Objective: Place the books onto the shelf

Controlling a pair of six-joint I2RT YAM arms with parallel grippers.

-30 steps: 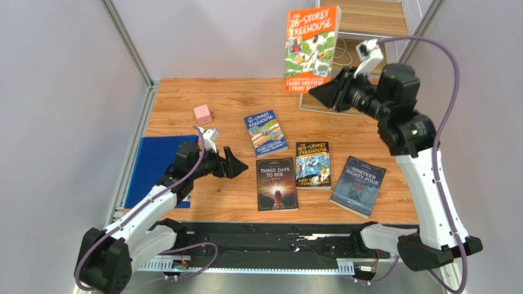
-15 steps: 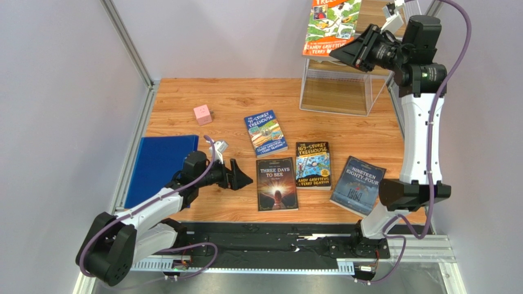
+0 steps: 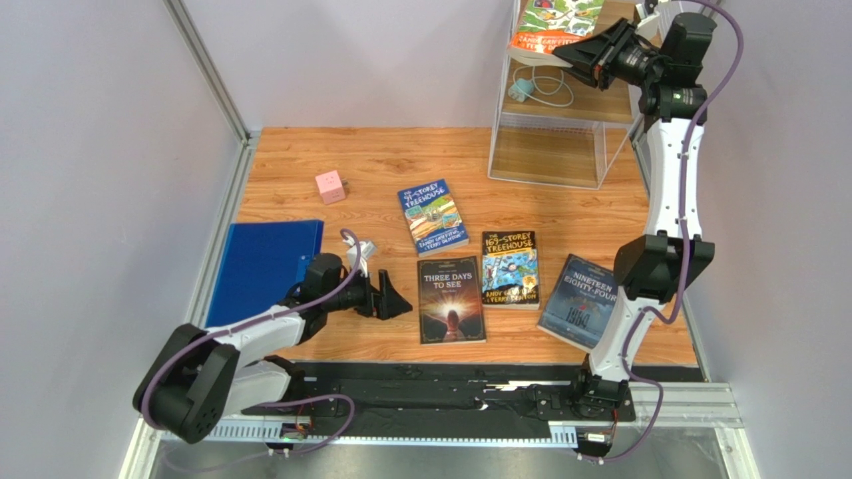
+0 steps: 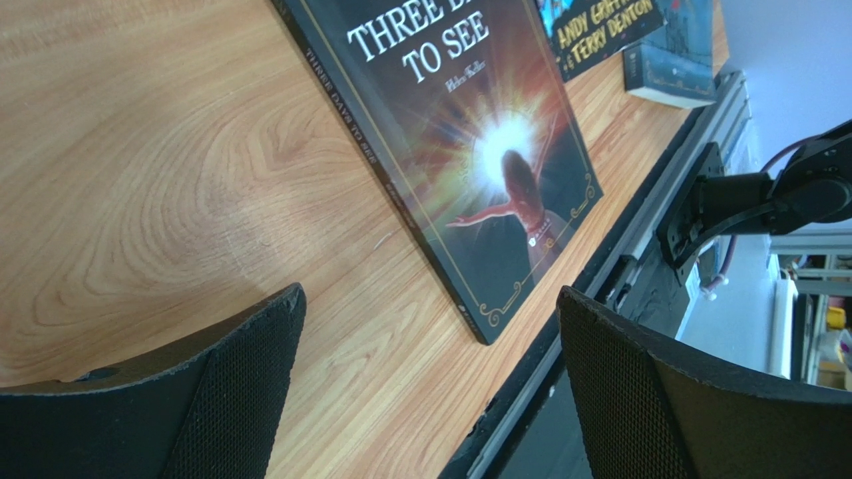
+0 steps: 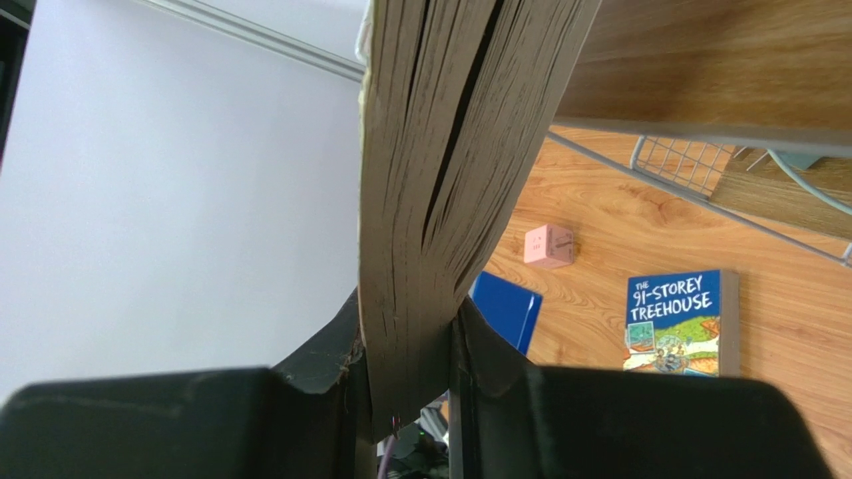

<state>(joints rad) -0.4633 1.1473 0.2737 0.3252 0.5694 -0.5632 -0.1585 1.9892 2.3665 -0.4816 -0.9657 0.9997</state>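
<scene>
Across went the right fingers [image 3: 590, 55] since a second ago, carrying the orange Treehouse book [image 3: 545, 25] high beside an upper board of the shelf [image 3: 545, 155], clamped tight on its edge. Left fingers [image 3: 392, 299] had slid closer to Three Days to See [image 3: 451, 299] and stood wide, holding nothing. 91-Storey Treehouse [image 3: 433, 217], another Treehouse book [image 3: 510, 267] and Nineteen Eighty-Four [image 3: 582, 301] lay flat on the bench [image 3: 300, 160].

The table [image 4: 150, 200] is smooth wood-grained board with a soft sheen. "Three Days to See" [image 4: 480, 170] has a glossy paper cover — light glares off it. The pads [image 4: 640, 399] of the left gripper [image 4: 430, 291] are matt black, finely dimpled (mesh-like). The orange Treehouse book [image 5: 400, 150] shows rough, yellowish paper page edges.
</scene>
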